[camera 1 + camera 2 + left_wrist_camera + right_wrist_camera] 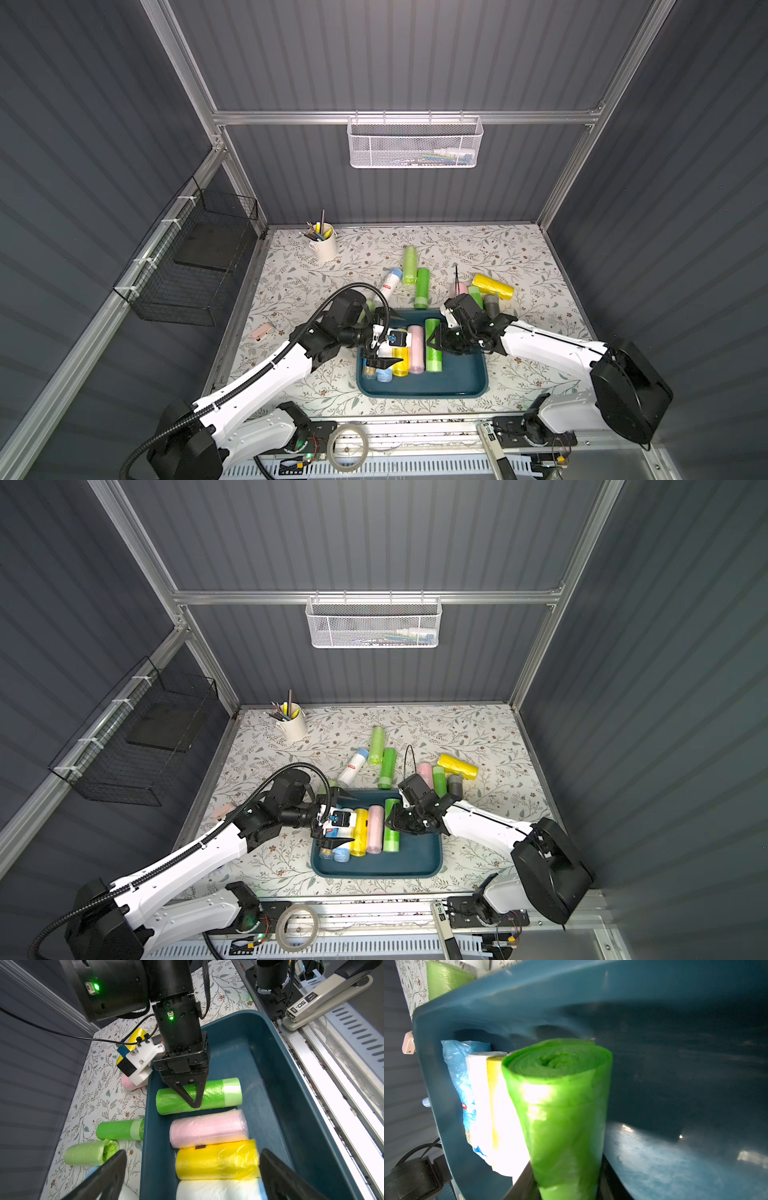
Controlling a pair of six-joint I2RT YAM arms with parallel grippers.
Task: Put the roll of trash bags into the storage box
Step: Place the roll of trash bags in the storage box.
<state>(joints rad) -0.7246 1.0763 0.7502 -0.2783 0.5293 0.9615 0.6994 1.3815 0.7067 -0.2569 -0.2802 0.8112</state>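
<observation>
Reaching down into the storage box [419, 392], the right claw [194, 1103] grips the green roll [220, 1093] lying inside; the left claw [384, 338] hovers beside it, spread wide.

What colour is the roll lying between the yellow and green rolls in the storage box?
Pale pink. The pink roll shows best in the left wrist view.

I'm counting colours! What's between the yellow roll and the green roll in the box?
The pink roll lies between the yellow roll and the green roll in the storage box, clearest in the left wrist view.
</observation>
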